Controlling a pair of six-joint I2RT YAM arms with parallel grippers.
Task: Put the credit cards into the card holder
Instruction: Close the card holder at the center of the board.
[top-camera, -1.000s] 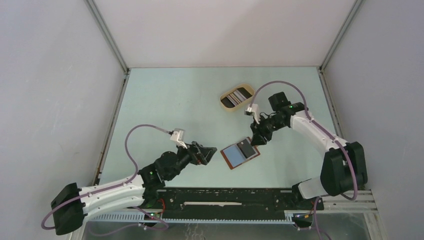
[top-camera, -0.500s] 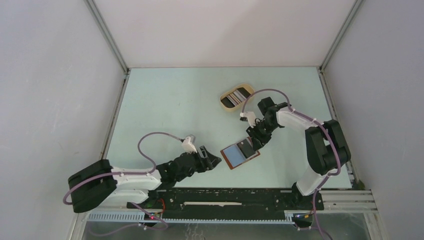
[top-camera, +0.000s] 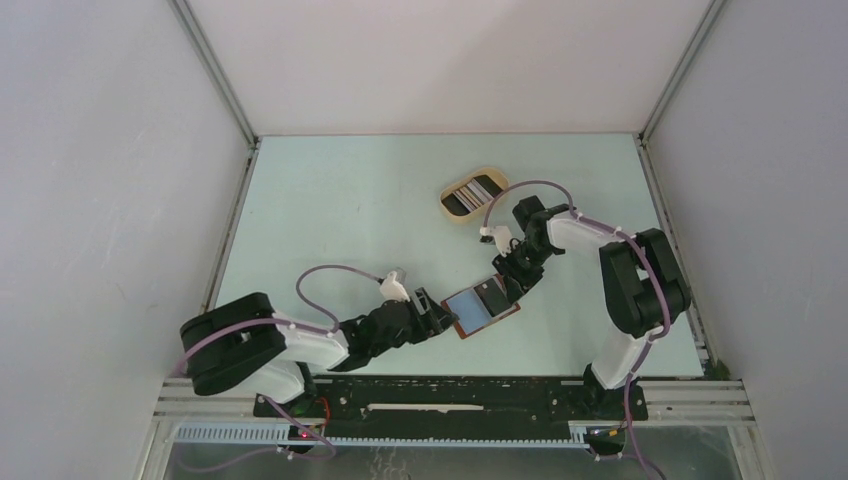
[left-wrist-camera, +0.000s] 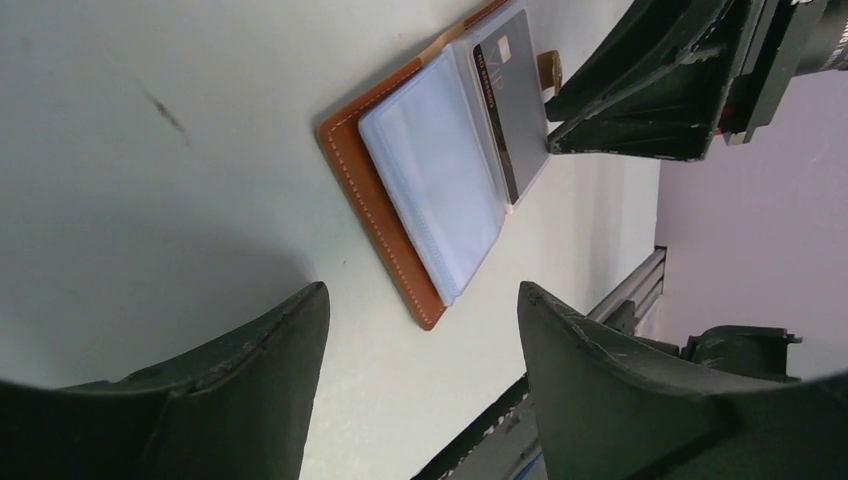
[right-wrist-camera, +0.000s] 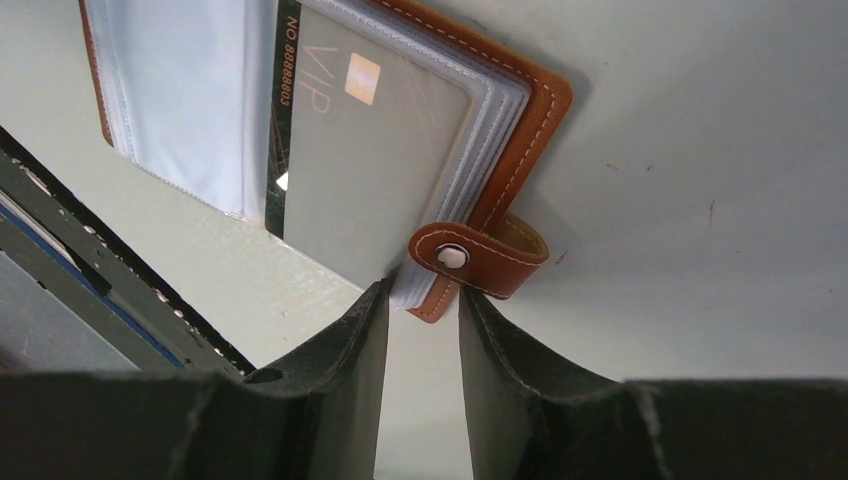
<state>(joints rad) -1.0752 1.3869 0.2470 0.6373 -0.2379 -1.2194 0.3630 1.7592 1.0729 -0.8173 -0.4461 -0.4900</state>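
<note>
The card holder (top-camera: 470, 312) lies open on the table, brown leather with clear sleeves (left-wrist-camera: 430, 190). A grey credit card (right-wrist-camera: 370, 160) sits inside a sleeve of the right half; it is also visible in the left wrist view (left-wrist-camera: 522, 105). More credit cards (top-camera: 472, 192) lie in the beige tray. My right gripper (right-wrist-camera: 422, 292) has its jaws narrow, slightly open at the holder's corner by the snap tab (right-wrist-camera: 478, 258). My left gripper (left-wrist-camera: 422, 298) is open and empty, just short of the holder's near-left corner (top-camera: 443, 317).
The beige oval tray (top-camera: 447, 207) stands behind the holder, close to the right arm's wrist. A black rail (top-camera: 450, 392) runs along the table's front edge, just near of the holder. Frame posts and walls enclose the table.
My left arm has swung right and forward, bringing its gripper up to the holder's left edge. The right arm has folded its elbow inward while its gripper stayed at the holder's corner.
</note>
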